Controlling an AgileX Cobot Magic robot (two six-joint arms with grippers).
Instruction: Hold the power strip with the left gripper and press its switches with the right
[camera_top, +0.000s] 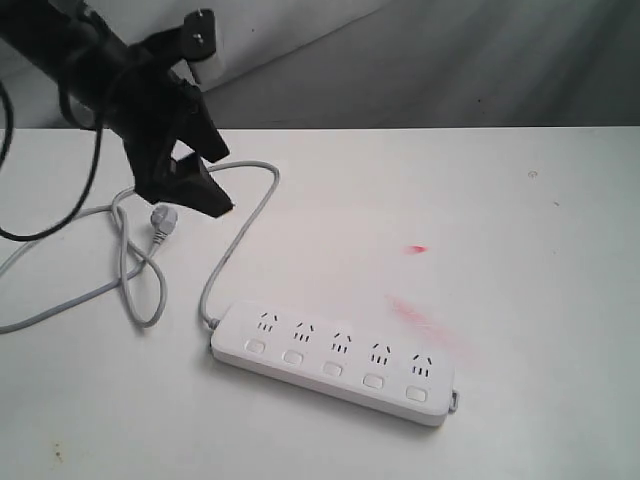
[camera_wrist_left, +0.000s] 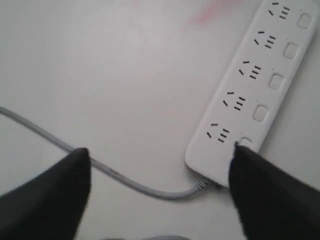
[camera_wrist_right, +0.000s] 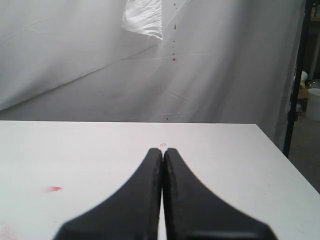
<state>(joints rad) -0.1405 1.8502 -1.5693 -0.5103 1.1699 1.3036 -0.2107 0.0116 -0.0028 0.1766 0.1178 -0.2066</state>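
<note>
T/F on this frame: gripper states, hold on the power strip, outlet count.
1. The left gripper is open. True.
2. The left gripper clamps the strip. False: it holds nothing; the power strip lies free on the table.
3. The right gripper is shut. True.
4. The strip has four outlets. False: five, with five switches.
5. The right gripper presses a switch. False: its view shows only table, no strip.

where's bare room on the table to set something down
Widest bare patch: the table right of the power strip and the red smear, in the exterior view. Also free: the corner below the cord loops. Crowded: upper left, where cord, plug and the left hand gather.
</note>
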